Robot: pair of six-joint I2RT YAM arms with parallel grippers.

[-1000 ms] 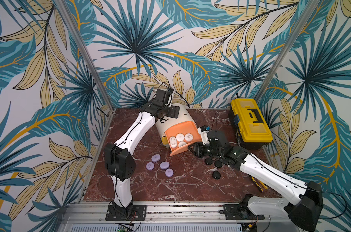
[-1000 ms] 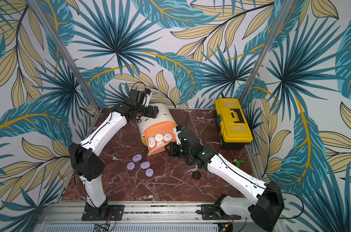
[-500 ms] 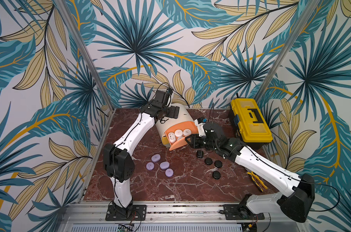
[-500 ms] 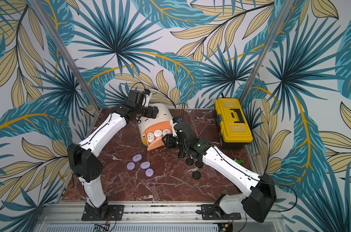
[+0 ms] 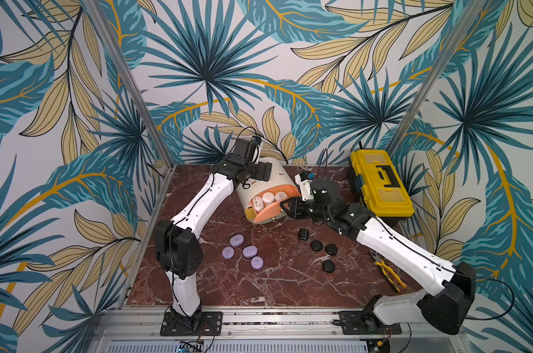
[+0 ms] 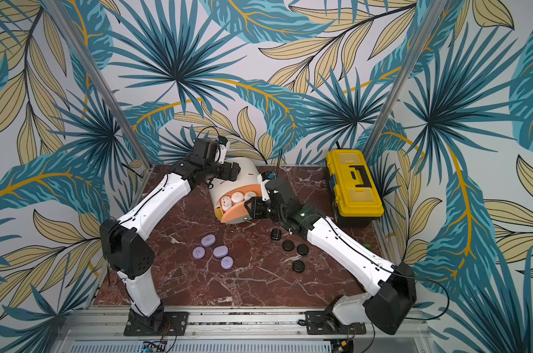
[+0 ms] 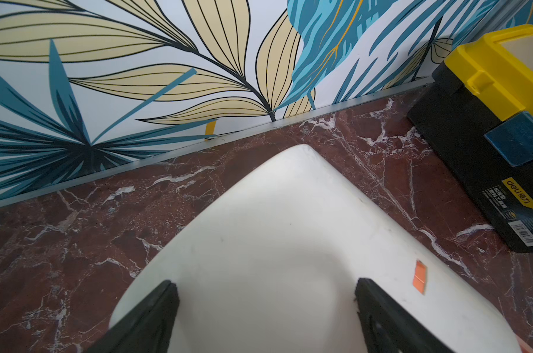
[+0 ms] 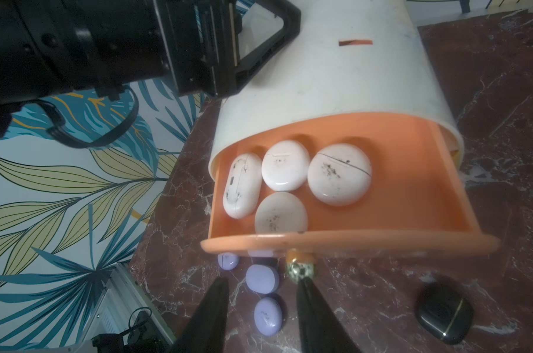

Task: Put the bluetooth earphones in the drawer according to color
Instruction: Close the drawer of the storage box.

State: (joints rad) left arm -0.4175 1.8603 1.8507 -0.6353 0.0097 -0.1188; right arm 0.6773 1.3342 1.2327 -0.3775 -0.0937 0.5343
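Observation:
The drawer cabinet (image 5: pixel 279 175) (image 6: pixel 246 171) is cream and leans at the back centre. Its peach top drawer (image 5: pixel 266 215) (image 8: pixel 381 183) stands partly out with several white earphones (image 5: pixel 268 197) (image 8: pixel 285 169) inside. My left gripper (image 5: pixel 265 171) (image 7: pixel 265 282) is open, its fingers spread over the cabinet's rounded top. My right gripper (image 5: pixel 285 207) (image 8: pixel 262 281) is narrowly open at the drawer front, one fingertip touching the metal knob (image 8: pixel 300 270). Several lilac earphones (image 5: pixel 243 251) (image 8: pixel 262 278) lie front left. Several black earphones (image 5: pixel 316 245) (image 8: pixel 443 313) lie front right.
A yellow-and-black toolbox (image 5: pixel 381 186) (image 7: pixel 488 91) stands at the back right against the wall. Yellow-handled pliers (image 5: pixel 388 273) lie by the right edge under my right arm. The patterned wall runs close behind the cabinet.
My right gripper has moved back and left against the peach drawer's front, and the drawer has slid further into the cabinet. The left gripper has stayed on the cabinet top.

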